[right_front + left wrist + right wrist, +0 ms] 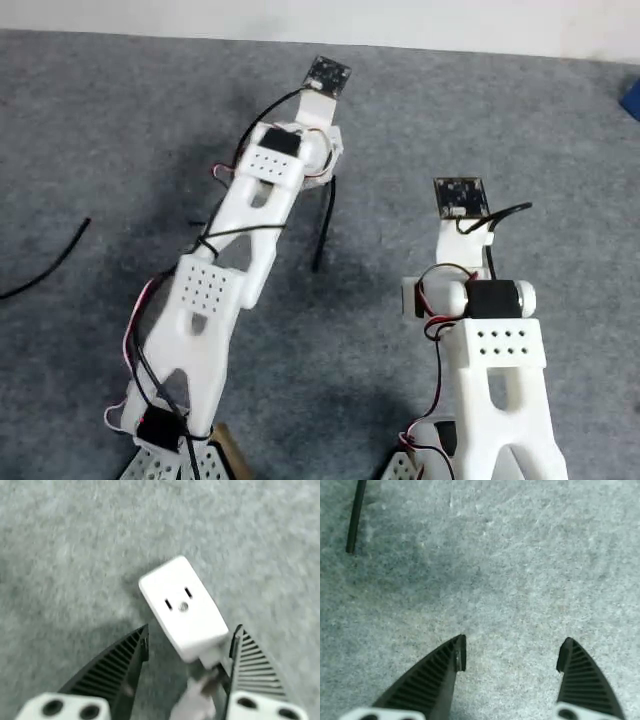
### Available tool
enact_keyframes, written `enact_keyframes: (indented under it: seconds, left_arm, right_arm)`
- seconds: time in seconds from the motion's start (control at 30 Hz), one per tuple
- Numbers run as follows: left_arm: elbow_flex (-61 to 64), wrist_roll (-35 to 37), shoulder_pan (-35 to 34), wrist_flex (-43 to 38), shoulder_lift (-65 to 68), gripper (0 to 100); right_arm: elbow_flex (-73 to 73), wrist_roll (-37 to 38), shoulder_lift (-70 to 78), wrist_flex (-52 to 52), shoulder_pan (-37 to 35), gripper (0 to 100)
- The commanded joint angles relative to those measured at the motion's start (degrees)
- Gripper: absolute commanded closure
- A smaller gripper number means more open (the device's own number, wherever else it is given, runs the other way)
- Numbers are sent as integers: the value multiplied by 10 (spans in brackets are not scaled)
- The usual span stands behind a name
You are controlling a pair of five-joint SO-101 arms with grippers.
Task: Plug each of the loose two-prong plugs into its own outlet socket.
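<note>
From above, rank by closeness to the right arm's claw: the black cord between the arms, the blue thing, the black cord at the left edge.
1. Cord between the arms, beside the right gripper.
2. Blue thing, right edge.
3. Left-edge cord, past the other arm.

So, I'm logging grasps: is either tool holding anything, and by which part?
Nothing held: left tool open around the back end of the outlet socket; right tool open over carpet.

A white outlet socket lies slots-up on the grey carpet.
</note>
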Motion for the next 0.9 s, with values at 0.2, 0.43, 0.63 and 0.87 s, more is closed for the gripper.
enact_keyframes:
  seconds: [0.2,0.43,0.63,0.87]
  left_arm:
    - [-170,4,15,23,92,846]
    - [-219,2,47,145,90,995]
    - [-322,-61,71,396,29,994]
    - [-71,-80,42,464,-228,994]
  right_arm:
    - [-1,-4,-10,-7,-4,711]
    - [-1,-4,-10,-7,-4,711]
    - [15,-2,-10,-22,-4,711]
    - [22,-3,-10,-29,-1,711]
